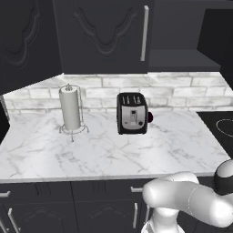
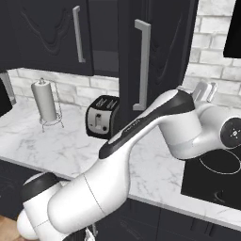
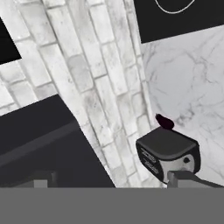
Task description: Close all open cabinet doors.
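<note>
- Step in hand, by judgement: swing open cabinet door (image 2: 157,52) shut; arm raised beside it, no contact visible yet.
- Open door in right base view: tall black panel w/ long silver bar handle (image 2: 141,66), standing edge-on out over the surface (image 2: 56,146), just right of toaster (image 2: 101,116).
- Closed door (image 2: 52,33) to its left w/ own bar handle; dark open cabinet interior between the two.
- Left base view: closed door (image 1: 104,34) above toaster (image 1: 132,113), exposed shelf (image 1: 182,60) to its right; paper towel holder (image 1: 70,109) well left of toaster.
- Jaws (image 2: 204,92): spread wide, nothing between them; pale tips visible past the elbow in right base view, near brick wall, on far side of open door.
- Hand view: rolled; looks at brick backsplash (image 3: 87,87), toaster (image 3: 168,151) low right, dark cabinet underside (image 3: 43,144) low left. Door face itself not clearly seen there.
- To do well: bring finger side flat onto door's outer face near handle edge, away from hinge, for leverage; push in smooth arc toward cabinet.
- Keep elbow off toaster and cooktop (image 2: 221,174) during sweep.
- Exact gap jaws-to-door: can't tell, arm blocks it.
</note>
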